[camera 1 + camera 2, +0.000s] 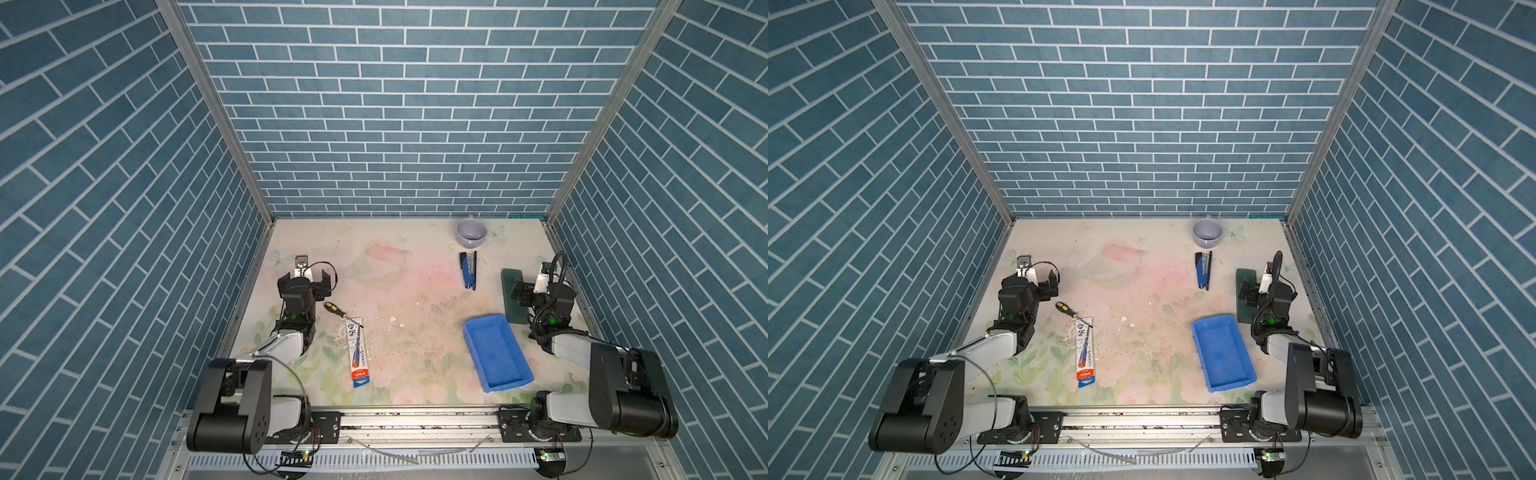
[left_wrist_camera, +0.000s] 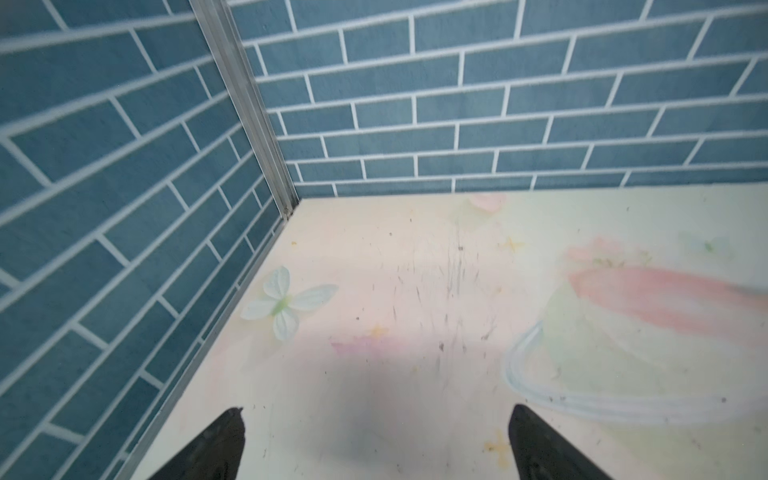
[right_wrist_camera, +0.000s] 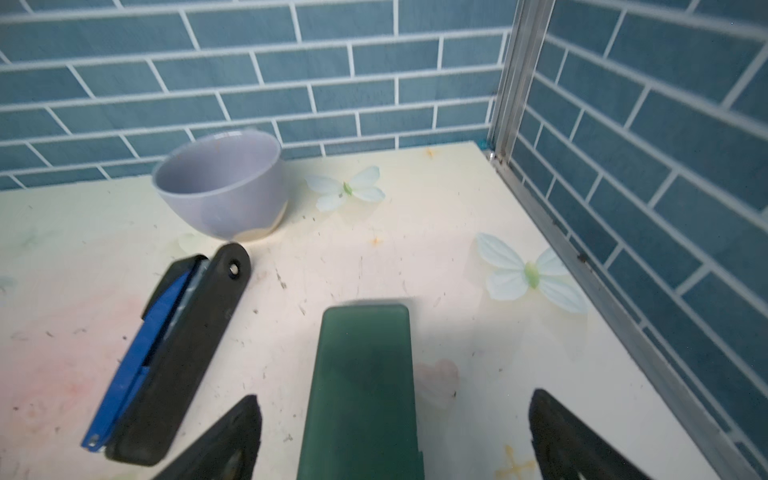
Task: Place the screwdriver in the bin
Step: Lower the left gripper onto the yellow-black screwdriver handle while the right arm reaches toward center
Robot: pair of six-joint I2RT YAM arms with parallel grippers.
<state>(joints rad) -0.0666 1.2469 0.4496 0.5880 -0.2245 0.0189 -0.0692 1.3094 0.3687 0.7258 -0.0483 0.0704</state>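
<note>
The screwdriver (image 1: 340,313) (image 1: 1070,313), with a black and yellow handle and a thin shaft, lies on the table left of centre, its tip over the far end of a white-blue packet (image 1: 358,353). The blue bin (image 1: 494,353) (image 1: 1221,351) sits empty at the near right. My left gripper (image 1: 306,277) (image 1: 1030,277) (image 2: 376,409) stands open just beyond and left of the screwdriver, nothing between its fingers. My right gripper (image 1: 536,286) (image 1: 1264,289) (image 3: 395,397) hangs open above a dark green block (image 3: 361,374), beyond the bin. Neither wrist view shows the screwdriver or the bin.
A blue-and-black stapler (image 1: 468,270) (image 3: 166,353) lies at the back right, with a lilac cup (image 1: 471,232) (image 3: 220,191) behind it near the back wall. The green block (image 1: 510,286) lies by the right wall. Tiled walls close in three sides; crumbs dot the middle.
</note>
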